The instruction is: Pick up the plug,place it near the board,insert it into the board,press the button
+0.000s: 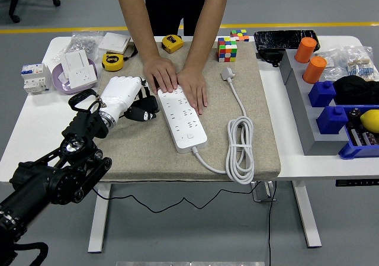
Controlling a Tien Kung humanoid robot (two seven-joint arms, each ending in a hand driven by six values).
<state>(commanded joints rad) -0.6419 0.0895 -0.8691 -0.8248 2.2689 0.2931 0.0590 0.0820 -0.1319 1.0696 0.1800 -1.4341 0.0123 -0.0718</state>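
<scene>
Robot's left hand [131, 99], fingers seemingly loosely curled and empty, hovers well left of the light, rigid plug [227, 73], best pinched by its body.

Two tape measures [112, 61] (two orange cylinders [306, 50])

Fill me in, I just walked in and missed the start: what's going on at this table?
A person at the far side presses both hands on the far end of a white power strip lying on a beige mat. The robot's left hand hovers just left of the strip, holding nothing. The strip's white plug lies unplugged on the mat near a Rubik's cube, its cable coiled at the right.
</scene>
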